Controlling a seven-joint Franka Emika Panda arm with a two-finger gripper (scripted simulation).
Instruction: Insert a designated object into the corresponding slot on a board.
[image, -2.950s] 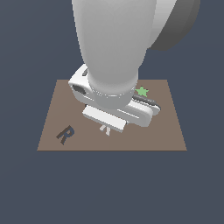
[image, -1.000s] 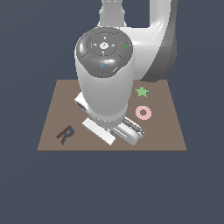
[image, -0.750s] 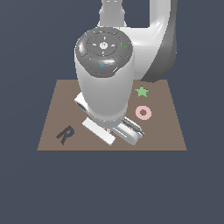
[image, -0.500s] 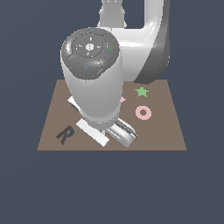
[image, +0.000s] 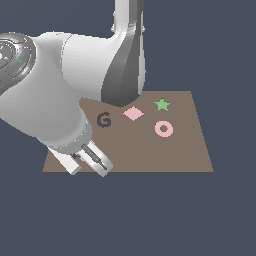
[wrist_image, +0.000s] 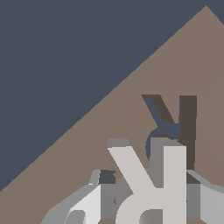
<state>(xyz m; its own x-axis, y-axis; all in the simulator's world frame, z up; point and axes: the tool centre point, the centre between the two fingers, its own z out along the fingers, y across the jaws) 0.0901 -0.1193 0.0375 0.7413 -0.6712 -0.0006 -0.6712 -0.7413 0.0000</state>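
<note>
Task well advanced but not finished: the light grey letter R is off the surface and carried in the jaws, which are clenched on it from both sides in the wrist view; the jaws sit low in that picture with the letter standing up between the grey fingers. The dark R-shaped slot lies in the brown board just beyond the letter, oriented the same way as the letter, so rotation looks roughly matched. The letter partly overlaps the slot's near end but does not cover it; judged from this, some lateral offset is left to close before lowering. Height above the board cannot be told from either picture. In the exterior view the arm's wrist and hand hang over the board's near corner on the exterior view's left, and hide both the letter and the slot there. Board is the only carrier in the scene; no separate tabletop shows beneath it, only a flat dark ground. Recesses and their contents: the R slot is empty; a dark G shape near the board's middle also looks unfilled; a pink diamond, a green star and a pink ring lie toward the far corner on the exterior view's right, whether seated in recesses or only lying flat cannot be told. Remaining, as judged: final alignment over the slot, descent, release.
</note>
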